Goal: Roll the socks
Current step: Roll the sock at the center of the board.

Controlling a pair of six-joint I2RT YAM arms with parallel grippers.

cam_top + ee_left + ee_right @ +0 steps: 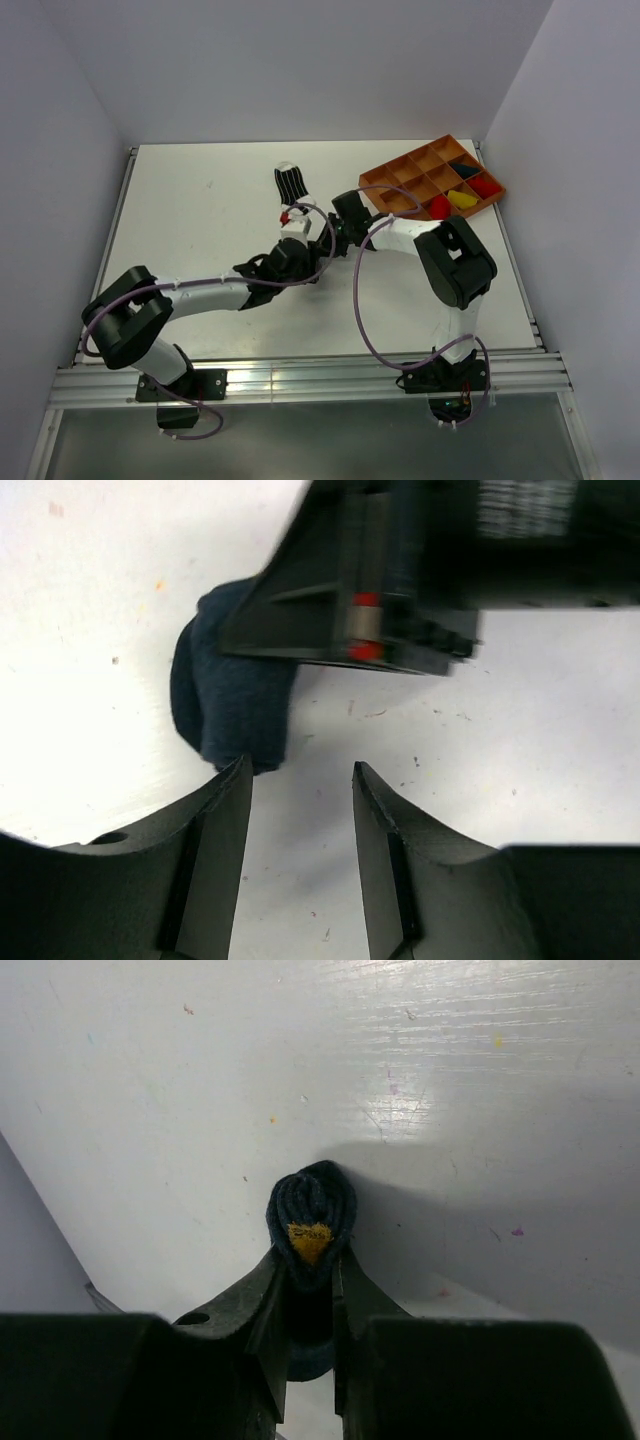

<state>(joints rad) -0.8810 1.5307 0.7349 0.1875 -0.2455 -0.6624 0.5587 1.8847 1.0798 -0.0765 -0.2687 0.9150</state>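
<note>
My right gripper (310,1260) is shut on a rolled dark navy sock (312,1210) with a yellow patch at its end, just above the white table. In the left wrist view the same navy sock (232,702) shows as a bundle under the right gripper's black fingers (330,620). My left gripper (300,772) stands open right beside it, with only bare table between its jaws. From above, both grippers meet mid-table, left gripper (300,262) and right gripper (325,240), and they hide the navy sock. A black-and-white striped sock (292,183) lies flat behind them.
An orange compartment tray (400,172) sits at the back right, holding red rolls (440,206), a yellow roll (462,198) and a dark one (466,160). White walls enclose the table on three sides. A purple cable loops off each arm.
</note>
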